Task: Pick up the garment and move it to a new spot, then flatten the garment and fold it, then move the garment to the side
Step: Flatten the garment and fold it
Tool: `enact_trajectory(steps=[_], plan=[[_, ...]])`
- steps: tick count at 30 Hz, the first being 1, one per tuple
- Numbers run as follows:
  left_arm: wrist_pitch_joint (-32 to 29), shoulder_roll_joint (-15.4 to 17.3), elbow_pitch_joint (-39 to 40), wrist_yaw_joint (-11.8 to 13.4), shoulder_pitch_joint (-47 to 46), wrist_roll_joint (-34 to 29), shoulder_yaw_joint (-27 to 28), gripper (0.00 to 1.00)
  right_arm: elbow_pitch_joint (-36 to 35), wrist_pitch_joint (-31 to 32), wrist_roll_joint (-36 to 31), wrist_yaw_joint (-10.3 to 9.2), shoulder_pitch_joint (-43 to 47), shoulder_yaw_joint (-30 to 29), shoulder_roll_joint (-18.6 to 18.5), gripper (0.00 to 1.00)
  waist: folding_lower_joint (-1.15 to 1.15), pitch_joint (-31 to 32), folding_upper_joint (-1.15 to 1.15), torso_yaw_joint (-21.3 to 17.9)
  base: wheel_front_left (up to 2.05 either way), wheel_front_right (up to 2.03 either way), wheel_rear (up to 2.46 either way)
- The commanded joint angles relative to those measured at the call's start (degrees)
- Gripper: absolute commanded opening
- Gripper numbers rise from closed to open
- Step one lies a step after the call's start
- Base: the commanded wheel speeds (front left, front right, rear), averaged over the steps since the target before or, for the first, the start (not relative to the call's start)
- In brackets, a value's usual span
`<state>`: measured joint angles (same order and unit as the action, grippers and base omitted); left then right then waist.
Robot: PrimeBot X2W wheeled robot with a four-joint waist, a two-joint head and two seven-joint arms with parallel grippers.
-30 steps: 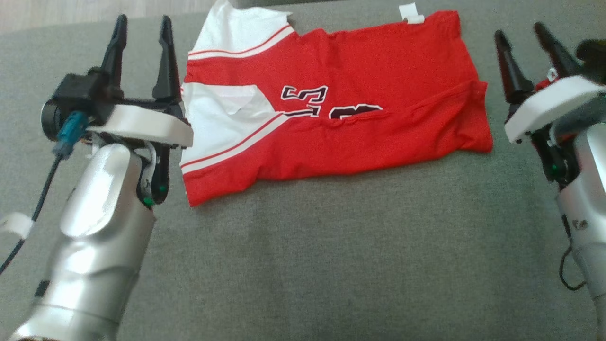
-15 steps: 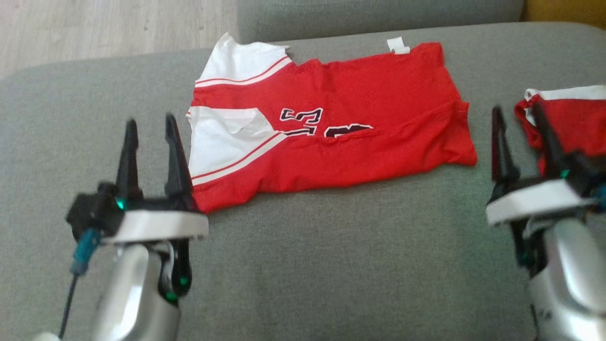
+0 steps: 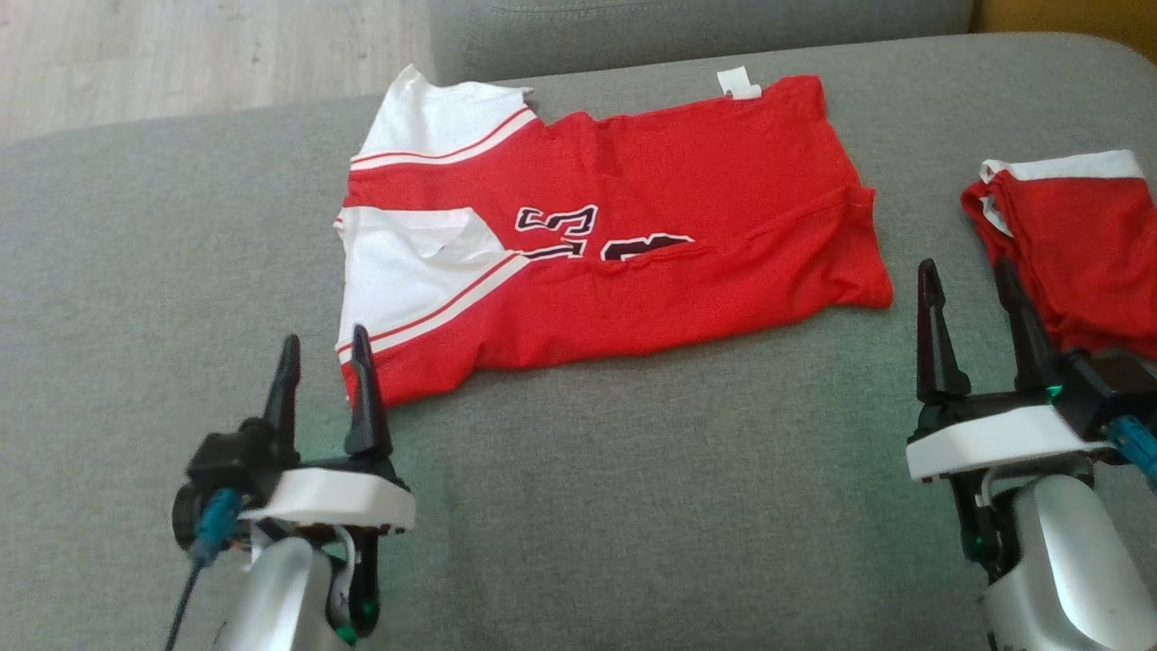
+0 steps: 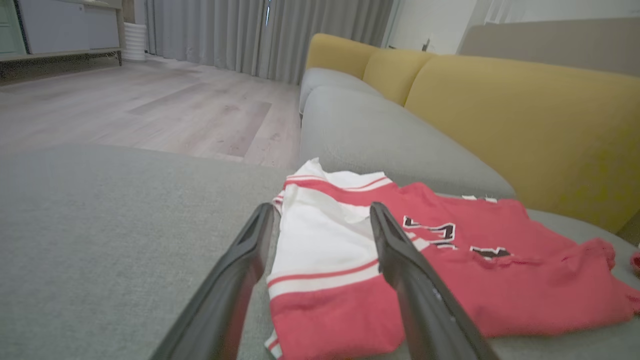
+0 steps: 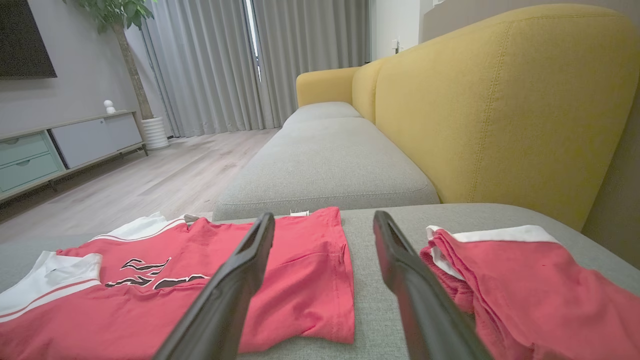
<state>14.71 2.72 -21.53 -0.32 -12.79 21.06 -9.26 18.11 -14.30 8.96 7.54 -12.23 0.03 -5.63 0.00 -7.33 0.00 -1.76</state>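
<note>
We log the red-and-white soft jersey shirt (image 3: 615, 226) partly folded on the grey fabric sofa cushion (image 3: 633, 506), far centre. The left tool (image 3: 324, 336) and right tool (image 3: 964, 263) stand open, empty, nearer. Judged light and limp; pinch its near corners.

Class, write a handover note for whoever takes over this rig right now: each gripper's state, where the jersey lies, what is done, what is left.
Left gripper: open, empty, by the near-left corner of the jersey.
Right gripper: open, empty, between the jersey and a second red garment.
Jersey: flat on the grey sofa seat, a lengthwise fold crossing its number.
Done: laid out, apparently folded once.
Left: likely more folding, then moving it aside.
</note>
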Motion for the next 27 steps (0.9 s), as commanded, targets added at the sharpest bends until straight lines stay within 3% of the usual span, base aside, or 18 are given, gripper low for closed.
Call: enact_trajectory(steps=[1,15,21,22,23,27], plan=[[0.3,0.2,-0.9,0.7,-3.5,-1.1,0.8,1.0,-2.3,-0.4,-0.4,-0.05,-1.9,1.5,0.5,1.0,0.0,-0.6,0.0,-0.5,0.0,0.0,0.0],[-6.6,2.6,-19.8,8.6,-11.6,-4.8,0.3,1.0,-3.4,0.0,0.2,-0.05,-3.5,3.3,1.0,1.0,0.0,-4.6,0.0,-3.6,0.0,0.0,0.0],[-10.9,2.9,-24.6,8.4,-13.1,-4.3,-0.4,1.0,-3.4,-0.1,0.7,-0.05,-4.0,3.2,1.3,1.0,0.0,-5.5,0.0,-4.1,0.0,0.0,0.0],[-11.6,2.9,-25.1,7.9,-13.3,-4.2,-0.7,0.69,-3.4,-0.1,0.7,-0.05,-4.0,3.2,1.4,1.0,0.0,-5.6,0.0,-4.1,0.0,0.0,0.0],[-12.1,2.9,-25.4,7.4,-13.5,-4.1,-0.9,0.0,-3.3,-0.1,0.7,-0.05,-4.1,3.1,1.4,1.0,0.0,-5.6,0.0,-4.1,0.0,0.0,0.0],[-11.1,2.8,-24.8,5.9,-14.3,-3.3,-1.1,0.0,-2.8,0.4,0.6,-0.05,-4.7,2.8,1.4,1.0,0.0,-5.4,0.0,-4.0,0.0,0.0,0.0]])
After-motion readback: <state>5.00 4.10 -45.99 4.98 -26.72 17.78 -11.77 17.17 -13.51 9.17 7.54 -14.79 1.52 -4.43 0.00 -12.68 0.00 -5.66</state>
